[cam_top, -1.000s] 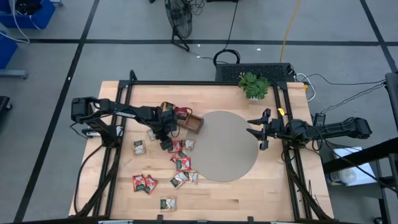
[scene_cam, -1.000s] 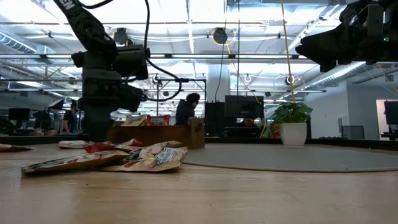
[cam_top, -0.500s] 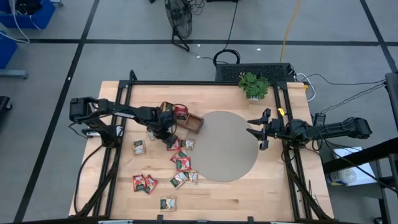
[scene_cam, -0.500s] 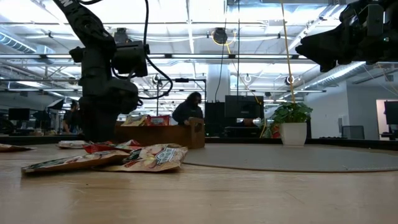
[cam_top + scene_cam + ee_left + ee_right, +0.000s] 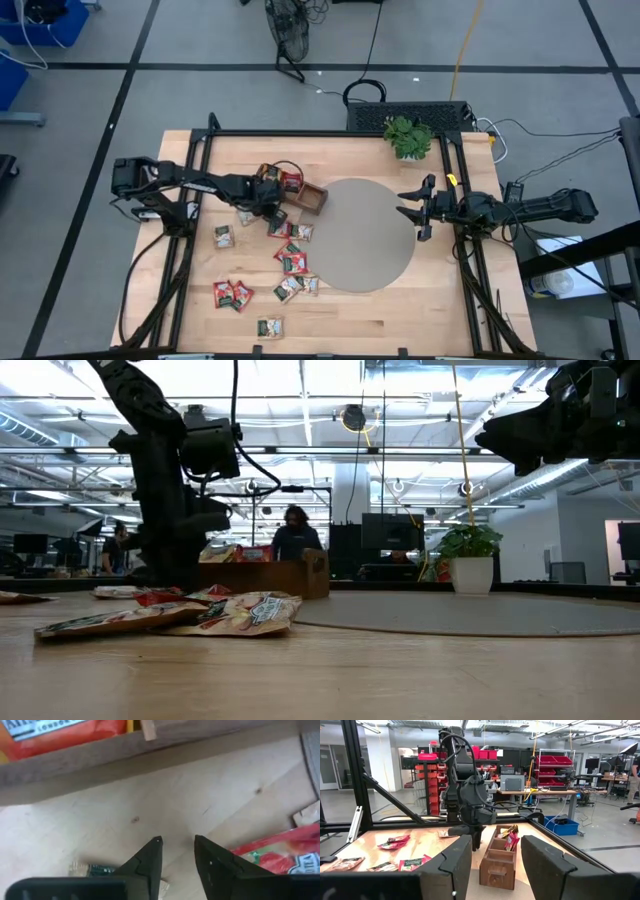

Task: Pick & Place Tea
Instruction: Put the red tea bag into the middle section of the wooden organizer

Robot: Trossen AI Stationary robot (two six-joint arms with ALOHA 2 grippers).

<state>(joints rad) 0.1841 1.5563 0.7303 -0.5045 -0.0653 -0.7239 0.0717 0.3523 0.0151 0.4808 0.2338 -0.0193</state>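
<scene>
Several small tea sachets, mostly red, lie scattered on the wooden table (image 5: 290, 258), and a few stand in the brown wooden tray (image 5: 312, 199). My left gripper (image 5: 177, 840) points down at bare wood just beside the tray's near wall (image 5: 100, 765). It is open with nothing between its fingers. A red sachet (image 5: 280, 852) lies to one side of it and a green-and-white one (image 5: 95, 869) to the other. My right gripper (image 5: 495, 847) waits open and level at the table's right side (image 5: 408, 205).
A round grey mat (image 5: 365, 235) covers the table's middle right. A small potted plant (image 5: 408, 137) stands at the far edge. More sachets lie toward the near left (image 5: 232, 294) and near edge (image 5: 269, 326). A person moves in the room beyond the table (image 5: 293, 535).
My left gripper has rolled at the wrist and tipped steeper toward the table while moving toward the table's far side beside the tray. The sachets have kept their places.
</scene>
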